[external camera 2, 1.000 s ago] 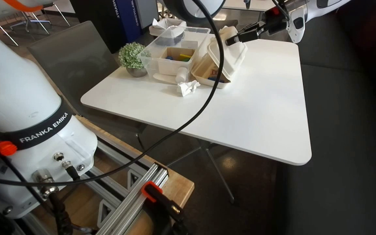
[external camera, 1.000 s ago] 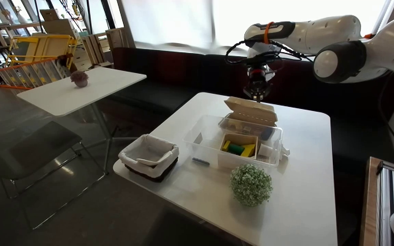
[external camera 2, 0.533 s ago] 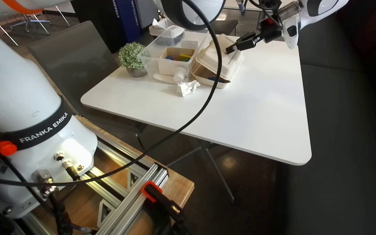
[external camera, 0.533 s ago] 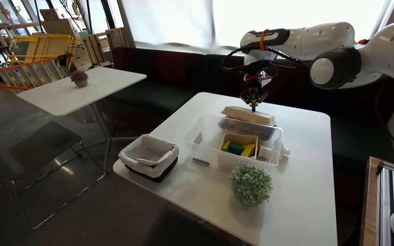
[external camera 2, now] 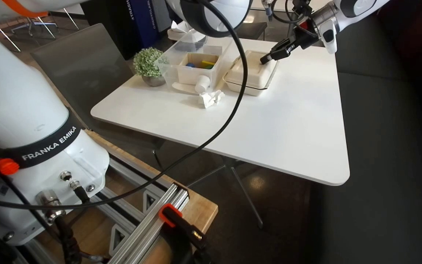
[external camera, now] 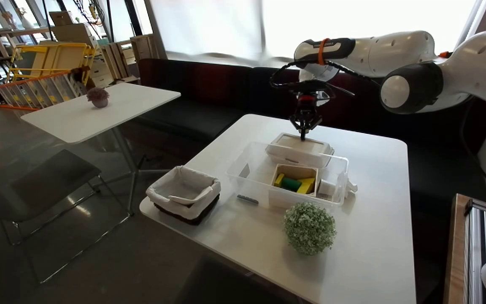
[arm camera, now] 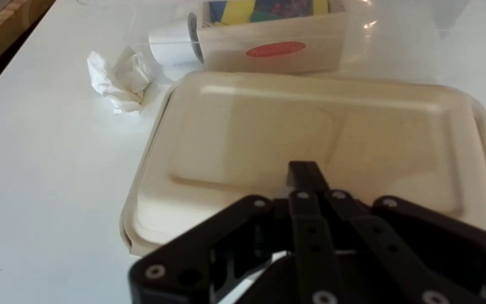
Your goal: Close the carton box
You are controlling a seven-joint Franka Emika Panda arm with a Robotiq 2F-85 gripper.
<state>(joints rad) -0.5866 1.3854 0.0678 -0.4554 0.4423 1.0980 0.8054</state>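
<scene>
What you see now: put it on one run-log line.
task: close carton box | lid: down, fastening unclear | pincer: shut, nothing held, at lid's top, contact unclear

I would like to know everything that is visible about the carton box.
The carton box is pale beige and rectangular, with rounded corners, and looks like moulded pulp. Its lid, with a rectangular outline on top, is down over the base; a dark seam shows between them. I cannot tell whether it is latched. It lies flat on the white table, beside the clear bin. The shut pincer seems to rest on the lid.
</scene>
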